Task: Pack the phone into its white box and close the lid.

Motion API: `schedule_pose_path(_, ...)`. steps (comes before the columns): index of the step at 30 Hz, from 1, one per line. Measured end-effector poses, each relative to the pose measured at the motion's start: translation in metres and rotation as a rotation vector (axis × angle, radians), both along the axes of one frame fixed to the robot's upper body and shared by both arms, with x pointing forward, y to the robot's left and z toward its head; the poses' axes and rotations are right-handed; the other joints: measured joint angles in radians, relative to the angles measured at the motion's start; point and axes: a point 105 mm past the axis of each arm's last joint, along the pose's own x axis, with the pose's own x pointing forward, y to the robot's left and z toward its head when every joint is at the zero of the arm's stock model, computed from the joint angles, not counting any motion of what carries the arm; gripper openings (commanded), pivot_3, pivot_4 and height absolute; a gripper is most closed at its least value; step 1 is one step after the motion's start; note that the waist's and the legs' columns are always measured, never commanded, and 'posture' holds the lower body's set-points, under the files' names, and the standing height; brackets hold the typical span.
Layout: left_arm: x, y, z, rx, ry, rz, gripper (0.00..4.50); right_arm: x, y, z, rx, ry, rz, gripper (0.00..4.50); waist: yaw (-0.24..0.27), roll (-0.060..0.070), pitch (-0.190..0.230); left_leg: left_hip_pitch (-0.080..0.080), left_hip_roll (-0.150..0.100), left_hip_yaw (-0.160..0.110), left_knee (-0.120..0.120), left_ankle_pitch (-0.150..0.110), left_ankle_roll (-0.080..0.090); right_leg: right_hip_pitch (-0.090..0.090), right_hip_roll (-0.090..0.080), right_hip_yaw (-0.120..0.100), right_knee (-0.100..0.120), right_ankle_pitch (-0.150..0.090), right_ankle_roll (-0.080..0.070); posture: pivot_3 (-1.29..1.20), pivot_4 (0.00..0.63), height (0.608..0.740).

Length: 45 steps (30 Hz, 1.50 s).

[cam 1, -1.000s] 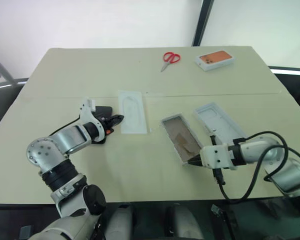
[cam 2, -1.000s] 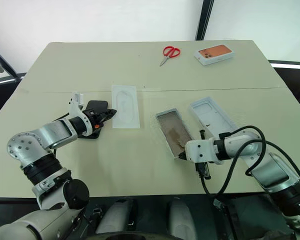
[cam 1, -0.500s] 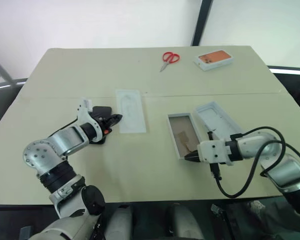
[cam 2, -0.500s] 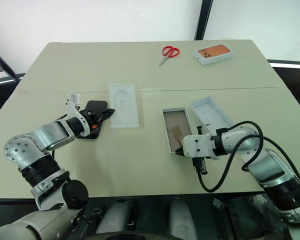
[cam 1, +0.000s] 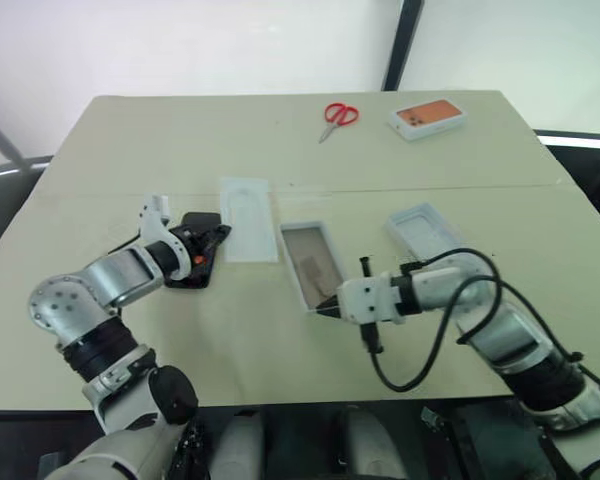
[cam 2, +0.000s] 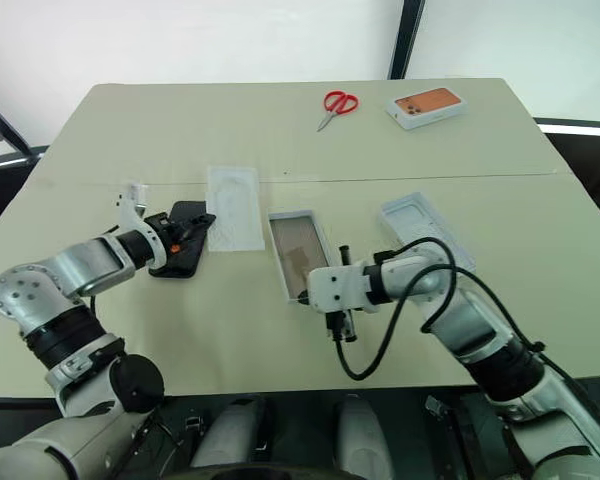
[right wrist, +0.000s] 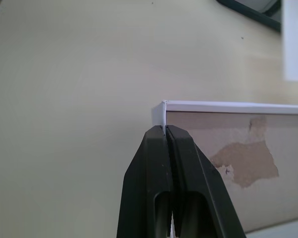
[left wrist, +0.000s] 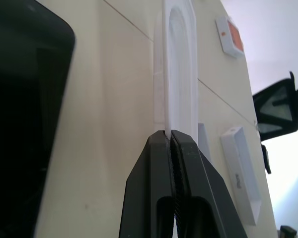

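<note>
White box (cam 1: 311,263): mid-desk, open, near corner clamped by right pincer (cam 1: 325,305).
Phone (cam 2: 176,250): toward the desk's left edge.
Lid (cam 1: 427,230): toward the right edge.
Left pincer (cam 1: 220,234): clenched on insert tray (cam 1: 247,206).

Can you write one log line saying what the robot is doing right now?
left gripper: shut on insert tray edge | right gripper: shut on white box corner | phone: on table, unpacked | lid: off
</note>
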Motion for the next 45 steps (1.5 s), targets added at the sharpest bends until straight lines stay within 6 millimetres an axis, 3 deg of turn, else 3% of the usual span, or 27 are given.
schedule_pose_path(2, 0.000, 0.008, 0.002, -0.009, -0.005, 0.026, 0.00, 0.004, 0.011, -0.005, -0.006, -0.005, -0.007, 0.06, 0.001, 0.000, 0.000, 0.000, 0.000, 0.000, 0.000, 0.000, 0.000, 0.000, 0.000, 0.000, 0.000, 0.000, 0.000, 0.00, 0.150, 0.740)
schedule_pose_path(6, 0.001, 0.015, 0.005, -0.012, -0.013, 0.050, 0.00, 0.010, 0.014, -0.008, -0.022, -0.012, -0.043, 0.06, 0.002, 0.000, 0.000, 0.000, -0.001, -0.001, 0.000, 0.000, 0.000, 0.000, 0.000, 0.000, 0.000, 0.000, 0.000, 0.00, 0.150, 0.740)
schedule_pose_path(14, 0.001, 0.010, 0.006, -0.025, -0.023, 0.034, 0.00, 0.014, 0.020, -0.007, -0.003, 0.020, -0.103, 0.06, -0.001, 0.000, 0.000, 0.000, 0.000, -0.001, 0.000, 0.000, 0.000, 0.000, 0.000, 0.000, 0.000, 0.000, 0.000, 0.00, 0.150, 0.740)
schedule_pose_path(20, 0.001, -0.007, 0.006, -0.020, -0.028, -0.022, 0.00, 0.015, 0.024, 0.003, 0.081, 0.074, -0.134, 2.85, -0.001, 0.000, 0.000, 0.000, 0.000, -0.001, 0.000, 0.000, 0.000, 0.000, 0.000, 0.000, 0.000, 0.000, 0.000, 0.00, 0.150, 0.740)
schedule_pose_path(25, -0.003, -0.030, 0.009, -0.042, -0.050, -0.075, 0.00, 0.008, 0.004, 0.035, 0.197, 0.061, -0.132, 2.85, 0.006, -0.001, 0.000, 0.000, -0.001, -0.001, 0.000, 0.000, 0.000, 0.001, -0.001, 0.000, -0.001, 0.000, 0.000, 0.00, 0.150, 0.740)
schedule_pose_path(30, -0.008, -0.081, 0.004, -0.055, -0.017, -0.156, 0.00, 0.020, -0.036, 0.059, 0.243, 0.038, -0.259, 2.85, 0.018, -0.001, 0.000, 0.000, -0.001, 0.000, 0.000, -0.001, 0.002, 0.001, -0.001, 0.000, -0.001, 0.000, 0.000, 0.00, 0.150, 0.740)
schedule_pose_path(34, -0.010, -0.098, 0.001, -0.023, 0.020, -0.172, 0.00, 0.021, -0.041, 0.055, 0.240, 0.040, -0.285, 2.85, 0.013, -0.001, 0.000, 0.000, -0.001, 0.001, -0.001, -0.001, 0.002, 0.000, 0.000, 0.000, 0.000, 0.000, 0.000, 0.00, 0.150, 0.740)
schedule_pose_path(45, -0.016, -0.101, -0.016, 0.051, 0.117, -0.160, 0.00, 0.026, -0.057, 0.034, 0.236, 0.088, -0.378, 2.85, 0.023, -0.001, 0.000, 0.000, -0.001, 0.000, 0.000, -0.001, 0.001, 0.001, -0.001, 0.001, 0.000, 0.000, 0.000, 0.00, 0.150, 0.740)
